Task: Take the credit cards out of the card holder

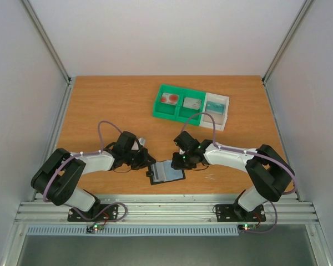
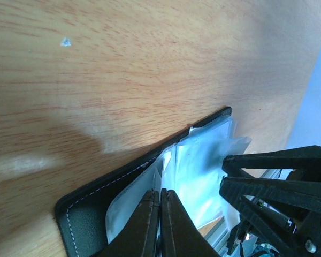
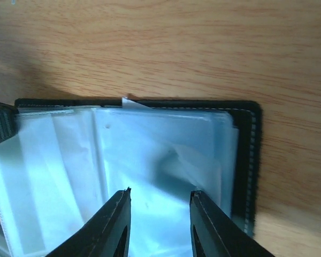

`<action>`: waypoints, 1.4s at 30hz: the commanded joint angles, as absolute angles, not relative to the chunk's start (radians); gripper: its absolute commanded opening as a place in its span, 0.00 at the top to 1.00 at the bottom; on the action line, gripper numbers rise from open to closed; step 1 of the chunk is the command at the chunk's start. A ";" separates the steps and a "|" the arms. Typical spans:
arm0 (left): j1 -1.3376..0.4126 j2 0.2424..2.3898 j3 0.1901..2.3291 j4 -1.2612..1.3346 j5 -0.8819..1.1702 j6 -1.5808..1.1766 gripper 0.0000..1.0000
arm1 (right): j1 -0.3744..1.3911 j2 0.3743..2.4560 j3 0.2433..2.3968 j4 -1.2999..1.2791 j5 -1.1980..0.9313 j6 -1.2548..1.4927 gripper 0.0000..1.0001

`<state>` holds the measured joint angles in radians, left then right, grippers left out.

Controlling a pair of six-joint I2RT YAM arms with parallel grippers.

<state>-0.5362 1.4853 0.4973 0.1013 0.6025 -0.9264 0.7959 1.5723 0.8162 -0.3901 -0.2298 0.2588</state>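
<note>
by the near edge of the counter (image 1: 100, 105), a sleeve of the open card holder (image 1: 167, 172) is pinched in the left jaws; the right jaws are held apart, empty.

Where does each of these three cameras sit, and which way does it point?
Top view: fixed above and behind the arms, looking down on the table; both arms show, the left gripper and right gripper meeting at the wallet.
Left wrist view: rides the left arm, looking along its closed fingers at the wallet; the right gripper shows too.
Right wrist view: rides the right arm, looking down between its open fingers at the wallet.
Shared: all three show the wallet.
</note>
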 commanded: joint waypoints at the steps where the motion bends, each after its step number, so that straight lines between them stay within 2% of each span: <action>1: -0.538 1.498 0.511 0.106 0.626 -0.910 0.94 | 0.778 1.543 0.818 -0.479 -0.136 0.208 0.68; 8: -0.538 1.497 0.511 0.132 0.655 -0.929 0.87 | 0.774 1.553 0.806 -0.472 -0.151 0.205 0.66; 19: -0.538 1.540 0.501 0.212 0.693 -0.961 0.86 | 0.769 1.482 0.814 -0.413 -0.324 0.262 0.65; 29: -0.540 1.549 0.502 0.253 0.725 -0.985 0.85 | 0.730 1.454 0.818 -0.535 -0.152 0.166 0.62; 35: -0.543 1.554 0.503 0.261 0.731 -0.994 0.84 | 0.715 1.510 0.795 -0.502 -0.156 0.155 0.66; 42: -0.547 1.549 0.501 0.269 0.743 -1.004 0.82 | 0.716 1.587 0.793 -0.467 -0.200 0.167 0.63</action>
